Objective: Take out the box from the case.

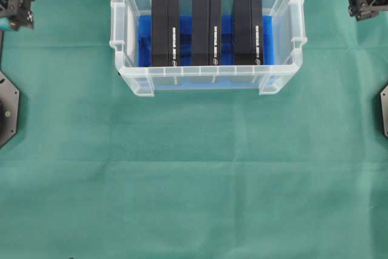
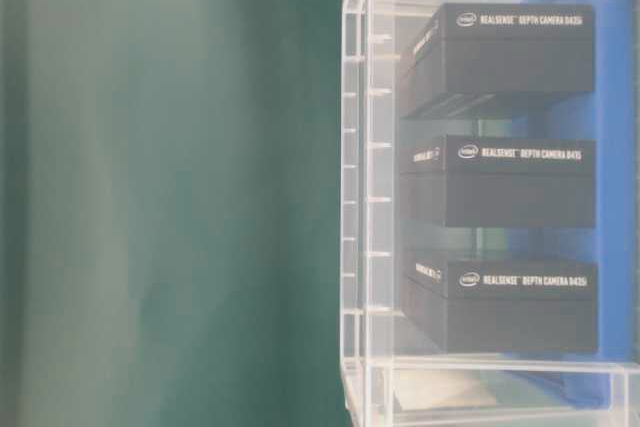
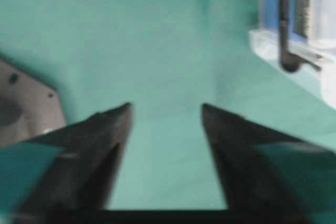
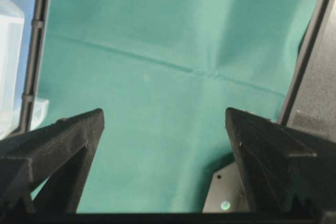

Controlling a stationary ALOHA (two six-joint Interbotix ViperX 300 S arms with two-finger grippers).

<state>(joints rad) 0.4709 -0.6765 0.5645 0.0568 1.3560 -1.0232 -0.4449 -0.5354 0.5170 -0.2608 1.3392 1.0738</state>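
Fingers of both grippers stand apart and hold nothing: the left gripper shows a clear gap over bare green cloth, and the right gripper is spread wider, also over cloth. From overhead, both arms sit at the far top corners, well apart from the case, one on each side of it.

Inside the case, which rests on the cloth toward the top middle, three black boxes stand on edge side by side on the blue lining: the left box, the middle box and the right box. None is touched or lifted.

My reading is that the task is at its very start, with the approach not yet made. The next move calls for bringing one open gripper over the rim and down across a box's narrow top edge; the gaps between boxes look tight, so the fingers must straddle one box alone
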